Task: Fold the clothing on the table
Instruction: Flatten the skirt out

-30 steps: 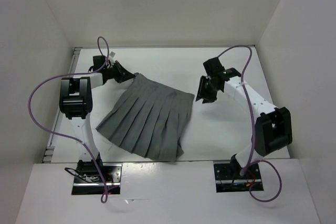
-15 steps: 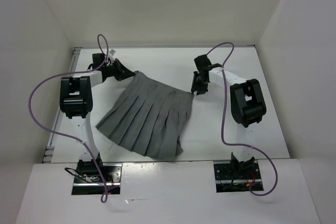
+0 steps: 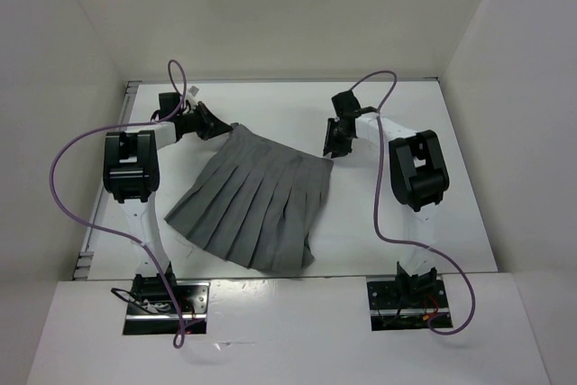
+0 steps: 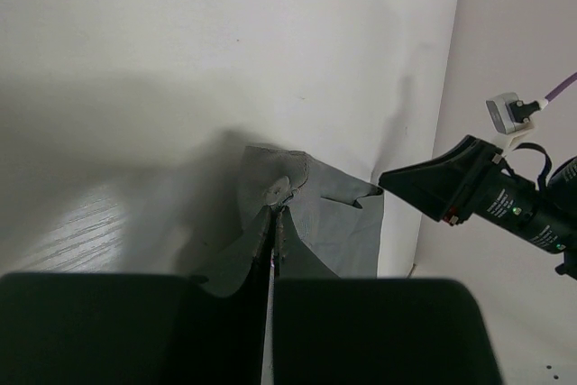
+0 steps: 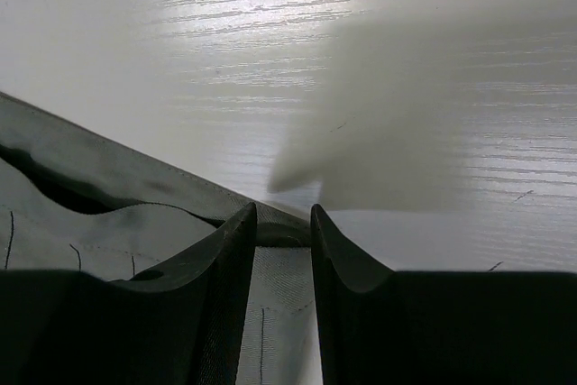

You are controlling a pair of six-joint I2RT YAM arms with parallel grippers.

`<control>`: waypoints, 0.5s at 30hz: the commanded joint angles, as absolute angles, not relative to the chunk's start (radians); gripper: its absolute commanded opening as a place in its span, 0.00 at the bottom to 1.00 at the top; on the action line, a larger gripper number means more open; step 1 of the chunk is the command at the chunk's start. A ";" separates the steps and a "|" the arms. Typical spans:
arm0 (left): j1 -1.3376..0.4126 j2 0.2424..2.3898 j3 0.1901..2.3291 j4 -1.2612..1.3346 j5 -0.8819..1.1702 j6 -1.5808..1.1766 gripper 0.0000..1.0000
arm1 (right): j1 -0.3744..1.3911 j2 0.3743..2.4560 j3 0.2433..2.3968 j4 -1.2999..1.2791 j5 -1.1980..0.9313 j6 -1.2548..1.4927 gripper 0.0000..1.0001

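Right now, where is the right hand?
In the top view the right hand sits just right of centre, at the far right waistband corner of the skirt, its fingers either side of that edge.

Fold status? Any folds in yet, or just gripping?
Done: nothing folded. The skirt lies spread flat on the table. In hand: the left gripper is shut on one corner of the waistband. The right gripper straddles the other corner, jaws apart. Left: close the right grip, then every fold.
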State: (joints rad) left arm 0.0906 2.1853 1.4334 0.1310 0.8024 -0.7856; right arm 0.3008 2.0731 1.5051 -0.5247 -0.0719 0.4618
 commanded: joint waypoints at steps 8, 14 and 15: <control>0.097 2.197 1.457 0.140 0.838 -0.753 0.00 | 0.295 2.020 1.454 -0.541 -0.072 0.477 0.38; 0.097 2.197 1.457 0.140 0.847 -0.753 0.00 | 0.295 1.898 1.391 -0.541 0.017 0.508 0.38; 0.097 2.197 1.457 0.140 0.847 -0.753 0.00 | 0.295 1.870 1.379 -0.532 0.017 0.508 0.38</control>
State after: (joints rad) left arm 0.0902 2.1853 1.4338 0.1253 0.8154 -0.7837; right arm 0.3004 1.9930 1.4002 -0.5373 -0.0364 0.4866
